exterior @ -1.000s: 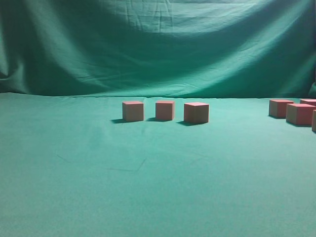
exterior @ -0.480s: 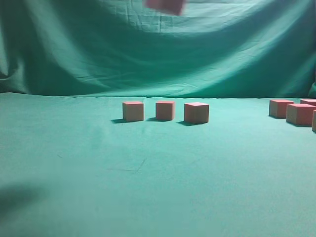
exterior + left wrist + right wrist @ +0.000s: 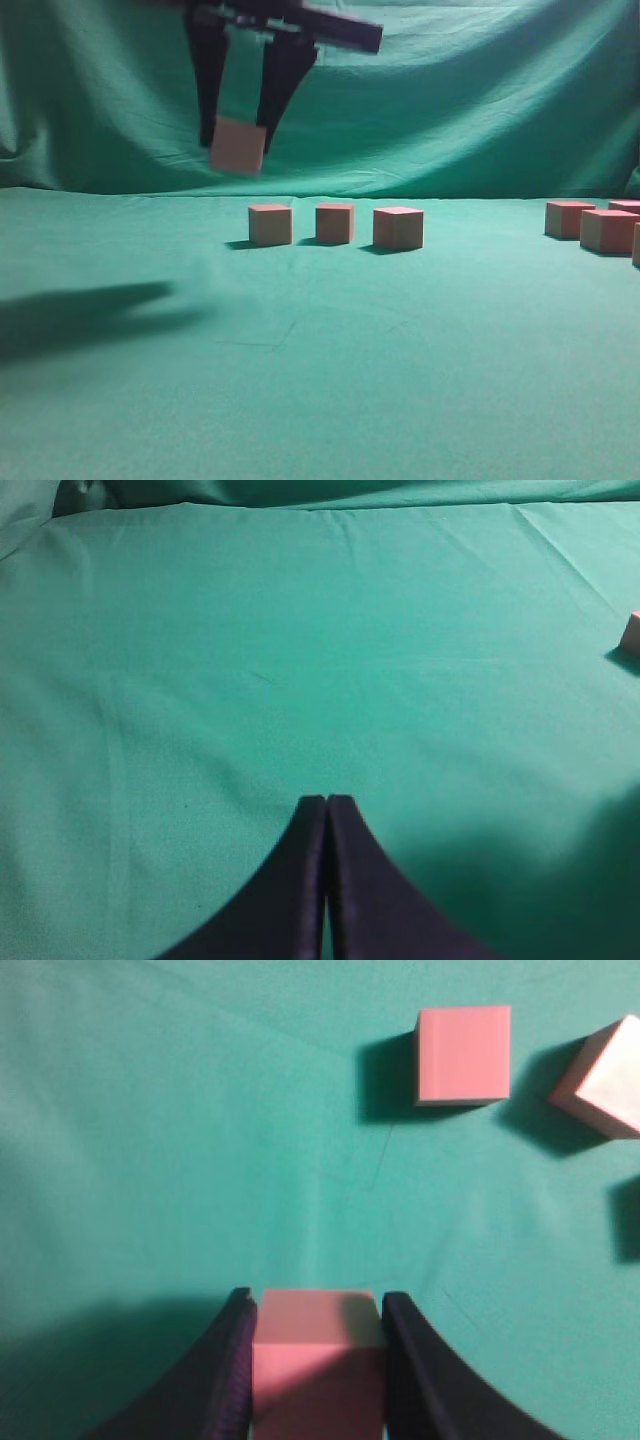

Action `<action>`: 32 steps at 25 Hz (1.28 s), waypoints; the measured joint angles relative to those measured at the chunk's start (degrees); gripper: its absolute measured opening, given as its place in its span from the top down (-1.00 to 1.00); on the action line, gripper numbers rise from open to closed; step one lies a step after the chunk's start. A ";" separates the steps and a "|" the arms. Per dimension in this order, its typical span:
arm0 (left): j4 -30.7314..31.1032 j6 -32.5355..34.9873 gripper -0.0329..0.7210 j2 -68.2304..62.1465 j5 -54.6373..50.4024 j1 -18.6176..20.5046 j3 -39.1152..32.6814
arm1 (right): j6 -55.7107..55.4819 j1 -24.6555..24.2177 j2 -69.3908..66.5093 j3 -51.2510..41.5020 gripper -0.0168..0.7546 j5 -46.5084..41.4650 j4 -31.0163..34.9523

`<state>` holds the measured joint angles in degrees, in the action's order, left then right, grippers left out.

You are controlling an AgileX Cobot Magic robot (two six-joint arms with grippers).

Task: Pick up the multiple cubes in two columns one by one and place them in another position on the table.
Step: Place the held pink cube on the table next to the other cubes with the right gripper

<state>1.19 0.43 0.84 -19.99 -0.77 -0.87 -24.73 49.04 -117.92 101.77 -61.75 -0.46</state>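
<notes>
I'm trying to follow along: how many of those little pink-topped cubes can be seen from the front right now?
8, maybe more hidden off-frame. Held cube hangs in the right gripper; row cubes sit left, middle, right; edge cubes cluster far right.

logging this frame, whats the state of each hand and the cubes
right hand: shut on a cube, raised above the table
held cube: in the air, clear of the cloth
left hand: shut, holding nothing
row of three cubes: resting on the table, apart from each other
cubes at far right: resting on the table

right hand [image 3: 318,1360] clamps held cube [image 3: 318,1355] | above table [image 3: 150,1160] | two cubes [image 3: 463,1054] beyond
</notes>
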 joint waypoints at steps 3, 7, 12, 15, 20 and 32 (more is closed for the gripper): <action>0.00 0.00 0.91 0.00 0.00 0.00 0.00 | -4.39 0.28 -3.05 1.95 0.28 1.57 -1.35; 0.00 0.00 0.91 0.00 0.00 0.00 0.00 | -10.49 2.06 -5.16 2.72 0.28 4.10 -7.62; 0.00 0.00 0.91 0.00 0.00 0.00 0.00 | -14.45 2.40 -6.95 2.82 0.28 6.33 -10.37; 0.00 0.00 0.91 0.00 0.00 0.00 0.00 | -15.99 2.40 -7.47 2.93 0.28 7.03 -11.85; 0.00 0.00 0.91 0.00 0.00 0.00 0.00 | -17.51 2.40 -8.22 2.93 0.28 7.86 -13.32; 0.00 0.00 0.91 0.00 0.00 0.00 0.00 | -18.02 2.40 -10.57 3.05 0.28 8.70 -14.27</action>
<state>1.19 0.43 0.84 -19.99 -0.77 -0.87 -42.75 51.44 -128.49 104.82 -53.05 -14.73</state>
